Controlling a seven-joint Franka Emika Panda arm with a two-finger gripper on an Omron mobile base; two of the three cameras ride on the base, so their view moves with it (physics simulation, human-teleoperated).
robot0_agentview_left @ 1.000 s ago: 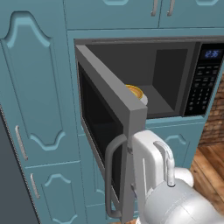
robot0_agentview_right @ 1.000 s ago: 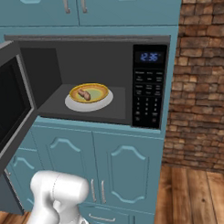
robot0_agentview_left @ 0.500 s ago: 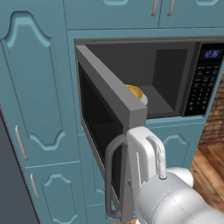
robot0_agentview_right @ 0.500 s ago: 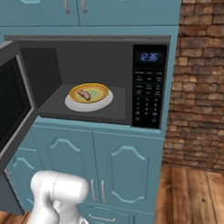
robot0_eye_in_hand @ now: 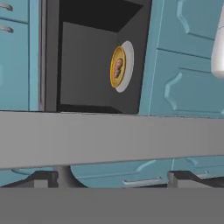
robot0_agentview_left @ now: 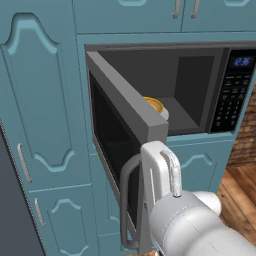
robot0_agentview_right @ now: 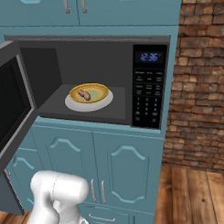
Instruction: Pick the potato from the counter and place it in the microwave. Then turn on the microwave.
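In the open microwave (robot0_agentview_right: 149, 80), a small tan-brown potato (robot0_agentview_right: 85, 94) on a plate (robot0_agentview_right: 105, 100)

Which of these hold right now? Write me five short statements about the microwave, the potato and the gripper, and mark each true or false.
1. The microwave door stands open. True.
2. The potato lies on the counter. False: it sits in a yellow bowl on the white turntable plate inside the microwave.
3. The gripper is shut on the potato. False: its jaws are open and hold nothing.
4. The microwave's display is lit with blue digits. True.
5. A brick wall stands to the right of the microwave in the right base view. True.
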